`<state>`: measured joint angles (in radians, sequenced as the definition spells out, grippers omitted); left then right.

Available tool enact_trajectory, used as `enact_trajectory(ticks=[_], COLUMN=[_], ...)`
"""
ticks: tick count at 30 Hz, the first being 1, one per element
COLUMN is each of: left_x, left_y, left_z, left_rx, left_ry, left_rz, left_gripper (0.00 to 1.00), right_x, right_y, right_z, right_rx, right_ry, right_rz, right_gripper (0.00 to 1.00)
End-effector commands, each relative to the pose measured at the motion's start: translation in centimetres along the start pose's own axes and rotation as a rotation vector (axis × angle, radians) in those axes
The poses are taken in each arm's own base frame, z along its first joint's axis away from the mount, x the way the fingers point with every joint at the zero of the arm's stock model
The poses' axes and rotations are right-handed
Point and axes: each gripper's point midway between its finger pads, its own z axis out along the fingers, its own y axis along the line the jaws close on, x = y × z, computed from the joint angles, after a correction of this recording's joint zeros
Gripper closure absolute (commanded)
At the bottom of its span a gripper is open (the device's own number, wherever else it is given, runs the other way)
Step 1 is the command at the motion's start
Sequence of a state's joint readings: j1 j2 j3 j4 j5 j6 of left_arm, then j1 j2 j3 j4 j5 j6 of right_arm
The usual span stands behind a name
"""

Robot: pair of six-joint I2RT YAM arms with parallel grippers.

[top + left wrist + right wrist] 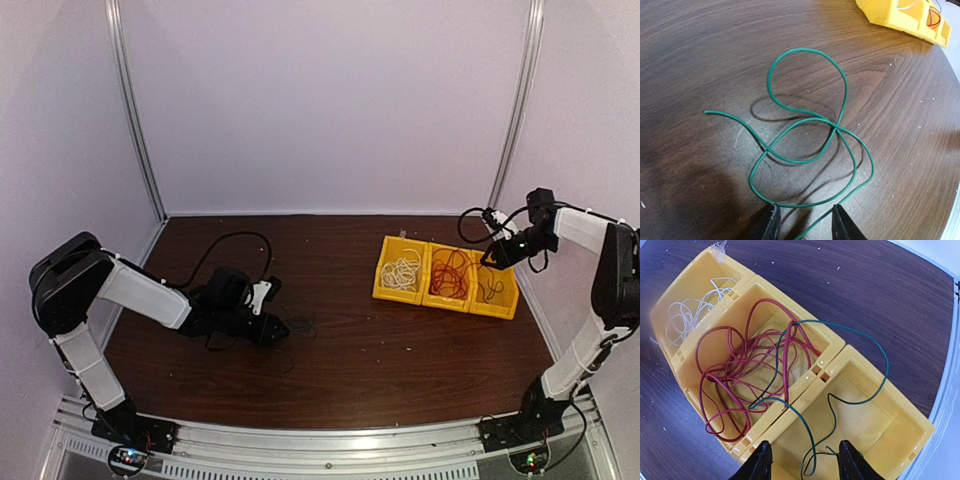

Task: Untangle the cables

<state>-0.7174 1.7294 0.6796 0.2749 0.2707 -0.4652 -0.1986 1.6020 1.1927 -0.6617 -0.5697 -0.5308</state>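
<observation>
A dark green cable [846,92] lies in loose crossing loops on the brown table [700,55]. My left gripper [802,222] is open low over its near loop, and one strand runs between the fingertips. In the top view the left gripper [276,330] is left of centre. Three joined yellow bins [827,352] hold a white cable [685,315], a red cable [740,365], and a second dark green cable [887,362] draped across the red and right bins. My right gripper [802,462] is open just above the right bin [494,290], holding nothing.
The bins [445,275] stand at the right of the table, near its right edge. White walls with metal posts [135,110] close in the back and sides. A thick black arm cable [225,245] loops behind the left arm.
</observation>
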Motion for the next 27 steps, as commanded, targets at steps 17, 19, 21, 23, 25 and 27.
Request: enact_trajectory(ticks=[17,19,21,23,25,27], left_x=[3.1,3.2,3.2,3.1,3.2,3.1], left_y=[1.8,1.8,1.8,1.8,1.8,1.7], left_z=[0.2,0.2,0.2,0.2,0.2,0.2], left_rx=[-0.073,-0.075,-0.073,-0.072,-0.073,-0.072], left_ry=[0.101,0.101,0.102,0.101,0.102,0.100], left_rz=[-0.033,-0.033,-0.033,-0.033,-0.033,-0.032], left_gripper=[0.63,0.63,0.63,0.63,0.63,0.63], right_x=[0.4,0.3,0.0,-0.6,-1.6,-3.4], right_y=[0.1,0.1,0.2,0.3,0.7,1.2], right_z=[3.4,3.4,3.0,2.1,0.9,-1.5], right_rx=[-0.122,-0.125,-0.121,-0.113,-0.114,-0.096], right_ry=[0.111,0.109,0.103,0.088,0.059,-0.002], right_rz=[-0.023,-0.020,-0.023,-0.033,-0.042,-0.057], right_gripper=[0.76,0.86,0.95,1.00,1.00,1.00])
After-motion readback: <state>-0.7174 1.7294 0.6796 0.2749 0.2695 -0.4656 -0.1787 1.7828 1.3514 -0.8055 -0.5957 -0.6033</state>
